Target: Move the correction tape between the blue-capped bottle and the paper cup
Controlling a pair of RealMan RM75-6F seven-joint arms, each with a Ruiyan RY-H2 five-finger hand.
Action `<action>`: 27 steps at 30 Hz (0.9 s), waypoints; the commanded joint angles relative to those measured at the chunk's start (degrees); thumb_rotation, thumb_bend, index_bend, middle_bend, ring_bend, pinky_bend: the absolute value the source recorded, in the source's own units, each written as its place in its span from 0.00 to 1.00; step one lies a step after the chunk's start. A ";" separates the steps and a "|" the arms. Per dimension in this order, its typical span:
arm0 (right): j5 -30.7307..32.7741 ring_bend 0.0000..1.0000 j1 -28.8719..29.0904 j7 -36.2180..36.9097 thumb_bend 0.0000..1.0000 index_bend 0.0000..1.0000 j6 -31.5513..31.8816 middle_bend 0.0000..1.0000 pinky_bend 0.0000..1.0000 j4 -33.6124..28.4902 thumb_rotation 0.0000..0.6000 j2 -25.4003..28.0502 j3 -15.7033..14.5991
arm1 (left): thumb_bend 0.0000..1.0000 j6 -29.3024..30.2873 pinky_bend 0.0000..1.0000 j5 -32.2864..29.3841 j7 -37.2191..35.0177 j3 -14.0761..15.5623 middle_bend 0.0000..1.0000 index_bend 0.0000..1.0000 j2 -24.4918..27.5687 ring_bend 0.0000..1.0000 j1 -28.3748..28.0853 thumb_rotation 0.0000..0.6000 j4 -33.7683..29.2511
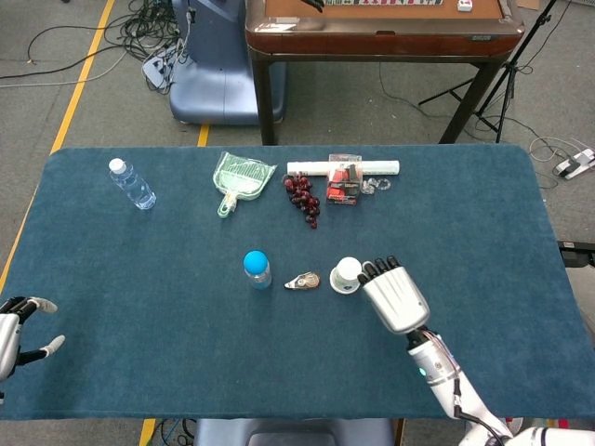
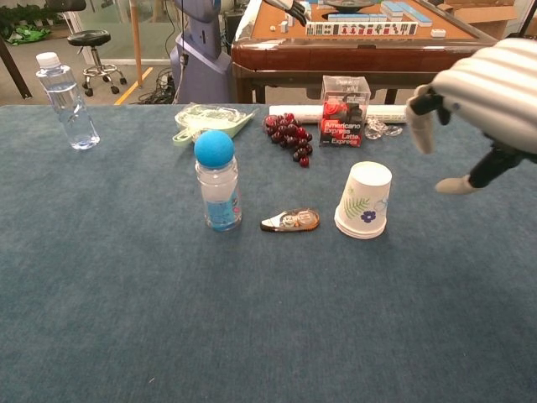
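The correction tape lies flat on the blue table, between the blue-capped bottle and the upside-down paper cup. Nothing touches it. My right hand hovers to the right of the cup, raised off the table, fingers spread and empty. My left hand shows only at the table's near left edge, fingers apart, holding nothing.
Along the far side lie a clear water bottle, a green dustpan, a grape bunch, a red-labelled box and a white tube. A wooden table stands behind.
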 commanded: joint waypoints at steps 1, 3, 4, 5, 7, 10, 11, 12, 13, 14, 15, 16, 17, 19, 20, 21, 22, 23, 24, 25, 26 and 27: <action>-2.86 0.40 -4.69 1.41 0.00 0.56 5.22 0.44 0.44 -1.35 1.00 4.43 -2.76 | 0.09 1.04 0.52 0.96 -0.43 -0.01 0.45 0.44 -0.30 0.34 0.20 1.00 0.24; -4.22 0.40 -6.67 3.67 0.00 0.56 7.41 0.44 0.44 -1.08 1.00 6.08 -3.78 | 0.09 1.27 0.52 1.28 -0.35 0.08 0.45 0.44 -0.28 0.34 0.24 1.00 0.11; -5.06 0.40 -7.96 5.31 0.00 0.56 8.89 0.44 0.44 -0.47 1.00 6.97 -4.33 | 0.09 1.34 0.52 1.43 -0.42 0.16 0.45 0.44 -0.25 0.34 0.28 1.00 -0.06; -5.57 0.40 -8.95 6.53 0.00 0.56 10.05 0.44 0.44 0.21 1.00 7.50 -4.64 | 0.09 1.30 0.52 1.53 -0.63 0.27 0.45 0.44 -0.19 0.34 0.30 1.00 -0.26; -6.16 0.40 -11.23 9.28 0.00 0.56 12.55 0.44 0.44 2.20 1.00 8.24 -5.15 | 0.09 1.33 0.52 1.87 -1.04 0.47 0.45 0.44 0.09 0.34 0.34 1.00 -0.63; -5.75 0.38 -14.19 13.97 0.00 0.53 14.94 0.42 0.44 4.33 1.00 8.80 -5.64 | 0.09 1.42 0.52 2.00 -1.39 0.56 0.45 0.44 0.44 0.34 0.42 1.00 -1.35; -5.68 0.38 -14.92 15.47 0.00 0.51 15.44 0.41 0.44 4.81 1.00 8.94 -5.73 | 0.09 1.44 0.52 2.12 -1.47 0.59 0.45 0.44 0.55 0.34 0.41 1.00 -1.54; -5.66 0.37 -15.61 16.79 0.00 0.50 15.88 0.41 0.44 5.27 1.00 9.07 -5.84 | 0.09 1.45 0.52 2.25 -1.49 0.65 0.45 0.44 0.65 0.34 0.41 1.00 -1.71; -5.82 0.36 -16.41 18.29 0.00 0.47 16.41 0.39 0.44 5.90 1.00 9.22 -5.98 | 0.09 1.47 0.52 2.46 -1.42 0.76 0.45 0.44 0.78 0.34 0.41 1.00 -1.95; -5.96 0.35 -16.98 19.29 0.00 0.45 16.81 0.38 0.44 6.33 1.00 9.27 -6.03 | 0.09 1.51 0.52 2.64 -1.28 0.84 0.45 0.44 0.84 0.34 0.41 1.00 -2.08; -6.07 0.35 -17.54 20.26 0.00 0.43 17.25 0.37 0.44 6.74 1.00 9.25 -6.04 | 0.09 1.53 0.52 2.79 -1.10 0.93 0.45 0.44 0.90 0.34 0.42 1.00 -2.21; -6.16 0.34 -18.29 21.56 0.00 0.42 17.89 0.36 0.44 7.30 1.00 9.17 -5.95 | 0.09 1.51 0.52 2.95 -0.84 1.06 0.45 0.43 1.03 0.34 0.44 1.00 -2.43; -6.20 0.34 -18.86 22.55 0.00 0.41 18.37 0.36 0.44 7.79 1.00 9.08 -5.87 | 0.09 1.42 0.52 2.96 -0.69 1.18 0.45 0.43 1.17 0.34 0.47 1.00 -2.71; -6.10 0.34 -20.06 24.99 0.00 0.41 19.26 0.36 0.44 9.43 1.00 8.95 -5.63 | 0.09 1.30 0.52 3.10 -0.74 1.37 0.45 0.43 1.56 0.34 0.50 1.00 -3.48; -5.60 0.34 -20.51 25.93 0.00 0.41 19.31 0.36 0.44 9.93 1.00 8.98 -5.44 | 0.09 1.30 0.52 3.12 -0.73 1.39 0.45 0.44 1.68 0.33 0.51 1.00 -3.70; -4.95 0.34 -20.79 26.46 0.00 0.41 18.99 0.36 0.44 9.97 1.00 9.28 -5.26 | 0.09 1.31 0.52 3.13 -0.54 1.41 0.45 0.44 1.81 0.33 0.53 1.00 -3.87; -4.61 0.33 -20.92 26.82 0.00 0.40 18.56 0.35 0.44 9.74 1.00 9.93 -5.02 | 0.09 1.35 0.52 3.11 -0.29 1.41 0.45 0.44 1.89 0.33 0.55 1.00 -4.03; -4.70 0.33 -20.98 27.16 0.00 0.40 18.69 0.35 0.44 9.72 1.00 10.22 -4.63 | 0.09 1.32 0.52 3.05 -0.15 1.43 0.45 0.44 1.90 0.33 0.57 1.00 -4.11; -4.80 0.32 -21.08 27.59 0.00 0.40 18.85 0.35 0.44 9.75 1.00 10.37 -4.26 | 0.09 1.22 0.52 2.96 0.06 1.46 0.45 0.44 1.93 0.33 0.57 1.00 -4.17; -4.80 0.32 -21.22 28.13 0.00 0.40 18.69 0.34 0.44 9.64 1.00 10.68 -4.03 | 0.09 1.04 0.52 2.78 0.40 1.46 0.45 0.45 1.95 0.33 0.53 1.00 -4.23; -4.81 0.32 -21.28 28.47 0.00 0.40 18.38 0.34 0.44 9.49 1.00 11.06 -3.97 | 0.09 0.90 0.52 2.65 0.66 1.43 0.45 0.45 1.92 0.33 0.48 1.00 -4.26; -4.84 0.32 -21.30 28.77 0.00 0.40 18.08 0.34 0.44 9.36 1.00 11.48 -3.86 | 0.09 0.74 0.52 2.55 0.88 1.40 0.45 0.45 1.85 0.33 0.39 1.00 -4.26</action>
